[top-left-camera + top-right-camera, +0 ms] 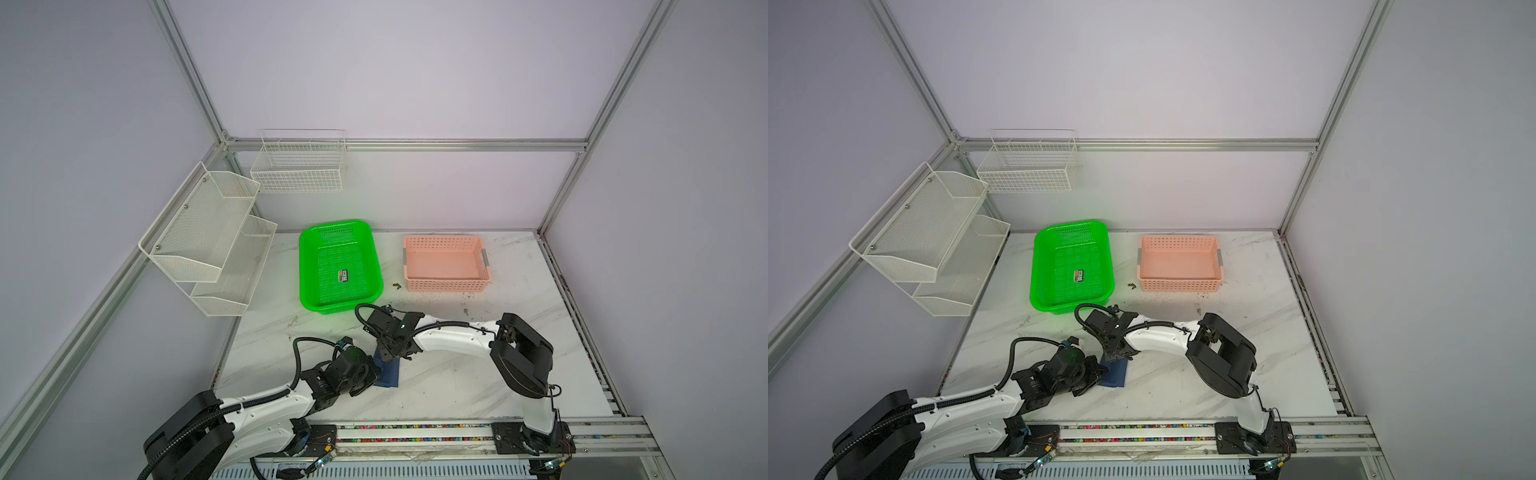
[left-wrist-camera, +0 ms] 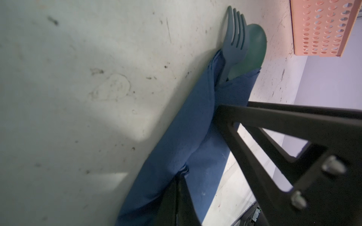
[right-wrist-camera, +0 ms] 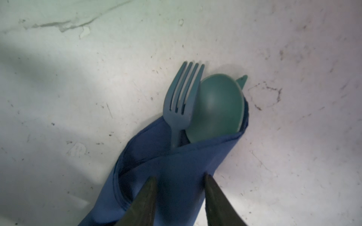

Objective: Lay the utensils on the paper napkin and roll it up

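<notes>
The dark blue paper napkin (image 1: 390, 374) (image 1: 1117, 373) lies on the marble table between both arms, partly rolled round the utensils. A teal fork (image 3: 182, 94), a round spoon (image 3: 217, 105) and the tip of a third piece (image 3: 242, 79) stick out of the far end of the roll (image 3: 176, 162). My right gripper (image 3: 180, 180) is part open over the roll, its left fingertip well inside the napkin's edge. My left gripper (image 2: 182, 176) is shut, pinching a loose edge of the napkin (image 2: 186, 127) at the near end. Fork (image 2: 234, 33) and spoon (image 2: 254, 45) also show in the left wrist view.
A green basket (image 1: 307, 266) holding a small printed card (image 1: 344, 276) stands behind the arms, with a pink basket (image 1: 444, 286) to its right. White wire racks (image 1: 208, 237) (image 1: 299, 166) hang on the left and back walls.
</notes>
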Robot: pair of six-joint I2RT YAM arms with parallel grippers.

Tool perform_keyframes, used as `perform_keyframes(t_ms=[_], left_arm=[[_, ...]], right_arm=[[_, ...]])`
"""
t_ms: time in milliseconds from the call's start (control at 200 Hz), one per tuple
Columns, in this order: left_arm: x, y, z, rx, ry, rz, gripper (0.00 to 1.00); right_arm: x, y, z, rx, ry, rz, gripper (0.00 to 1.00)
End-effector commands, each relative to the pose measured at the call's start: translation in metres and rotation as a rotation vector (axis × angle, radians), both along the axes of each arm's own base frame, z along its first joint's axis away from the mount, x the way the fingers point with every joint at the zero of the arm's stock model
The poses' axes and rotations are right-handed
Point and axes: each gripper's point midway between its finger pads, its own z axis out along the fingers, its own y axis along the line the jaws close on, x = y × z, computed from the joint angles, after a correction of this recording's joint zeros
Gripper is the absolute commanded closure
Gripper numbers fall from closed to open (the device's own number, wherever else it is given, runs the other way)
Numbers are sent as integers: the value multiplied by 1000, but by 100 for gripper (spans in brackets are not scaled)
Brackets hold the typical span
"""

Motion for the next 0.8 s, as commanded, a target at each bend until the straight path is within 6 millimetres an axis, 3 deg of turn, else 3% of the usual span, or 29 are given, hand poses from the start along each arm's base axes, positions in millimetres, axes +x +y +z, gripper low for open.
perform_keyframes(t_ms=[0,335,565,795], left_arm=[[3,-2,3,-10,-12,12,100],[2,0,9,-20,-25,17,100],[16,-14,54,-94,-159,-22,100],[19,-28,75,-179,-220,-56,100]], right_arm=[[-7,-9,-17,-44,21,-8,57],[-7,-13,-30,-72,27,-18,68],[-10,-15,-35,-72,36,-16,71],[-12,-16,-39,-63,45,-15,70]])
